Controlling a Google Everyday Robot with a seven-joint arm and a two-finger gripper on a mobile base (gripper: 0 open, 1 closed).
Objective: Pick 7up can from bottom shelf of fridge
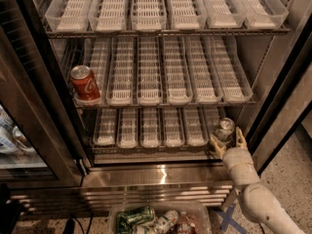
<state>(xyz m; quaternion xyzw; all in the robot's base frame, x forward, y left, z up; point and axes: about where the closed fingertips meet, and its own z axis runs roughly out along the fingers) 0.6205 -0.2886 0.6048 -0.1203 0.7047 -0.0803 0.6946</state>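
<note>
- We've got the 7up can [224, 129] standing upright at the far right end of the bottom shelf [151, 155], right at the front edge, shiny top towards us.
- It sits in the last white lane tray [195, 126] in the row, close to the dark frame on the fridge [278, 101]'s right side.
- The gripper [228, 141] is right there with it, reaching up from the lower right, its pale arm [258, 204] running down to the bottom corner of the view.
- Its fingers [218, 146] are spread apart, one on the can's left and one on its right, so the can stands between them, and the wrist is just below and in front.
- We cannot tell whether the pads are touching the can's sides; the can is resting on the shelf.
- One rack up, on the far left, a red Coca-Cola can [84, 84] stands upright at the front of its lane, well apart from the gripper.
- Down on the floor in front of the louvred steel base, a clear bin [197, 207] holds green cans [139, 214] lying on their sides.
</note>
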